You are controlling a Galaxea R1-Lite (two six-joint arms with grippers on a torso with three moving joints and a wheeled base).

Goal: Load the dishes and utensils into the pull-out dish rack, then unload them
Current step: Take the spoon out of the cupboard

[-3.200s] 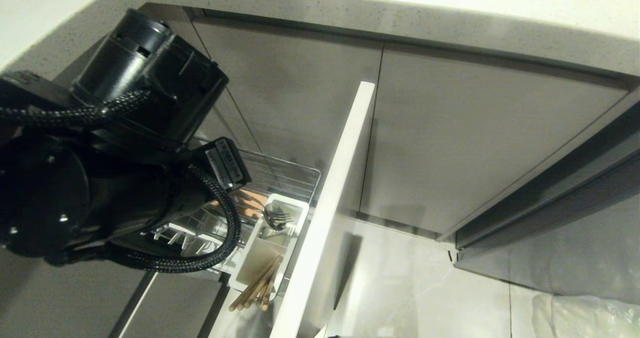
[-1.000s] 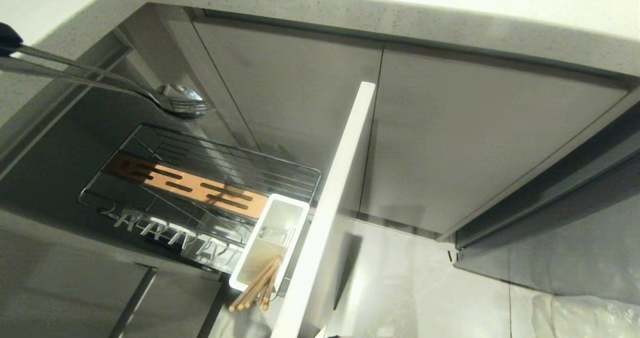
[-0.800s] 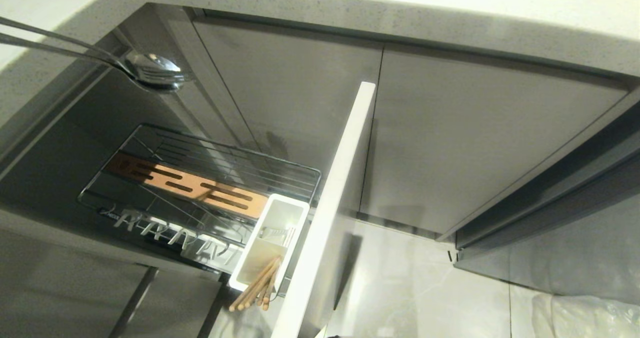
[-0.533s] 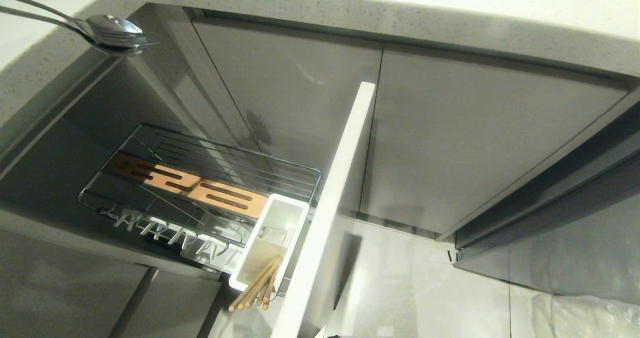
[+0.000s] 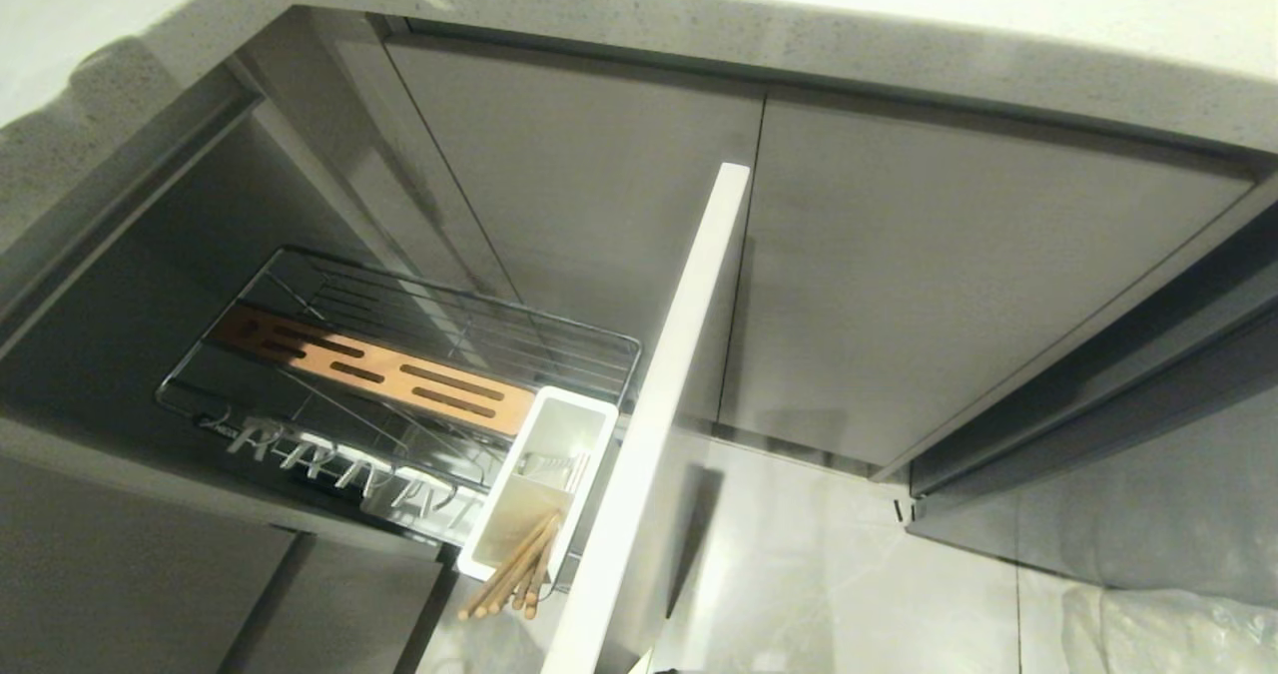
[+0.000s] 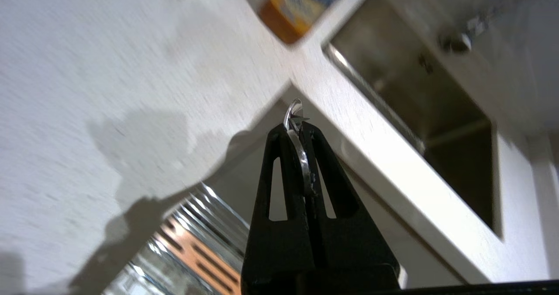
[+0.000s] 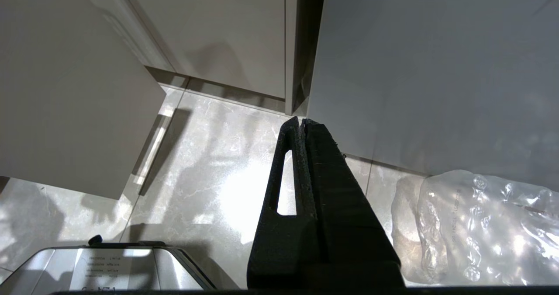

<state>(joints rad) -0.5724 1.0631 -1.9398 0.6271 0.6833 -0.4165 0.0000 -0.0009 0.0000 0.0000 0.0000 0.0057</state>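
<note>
In the left wrist view my left gripper [image 6: 297, 126] is shut on the silver fork [image 6: 300, 157]. Its handle runs between the black fingers and its end pokes past the tips. The gripper hangs above the white countertop's edge [image 6: 349, 124], with the pull-out dish rack [image 6: 198, 253] below. In the head view the rack's wire basket [image 5: 329, 285] stands pulled out, with a wooden strip [image 5: 369, 369] and a white caddy [image 5: 544, 474] holding the chopsticks [image 5: 511, 576]. No gripper shows there. My right gripper [image 7: 301, 121] is shut on nothing, parked over the floor. The dishes are out of view.
The rack's pale front panel [image 5: 654, 414] juts out edge-on beside closed cabinet doors [image 5: 949, 285]. A steel sink [image 6: 419, 94] and an orange-labelled container [image 6: 301, 2] sit on the countertop [image 6: 87, 59]. A clear plastic bag [image 7: 476, 225] lies on the tiled floor.
The left arm was over the caddy with the fork in it. The fork then rose up and to the left in the gripper, leaving the head view. The caddy now holds only chopsticks.
</note>
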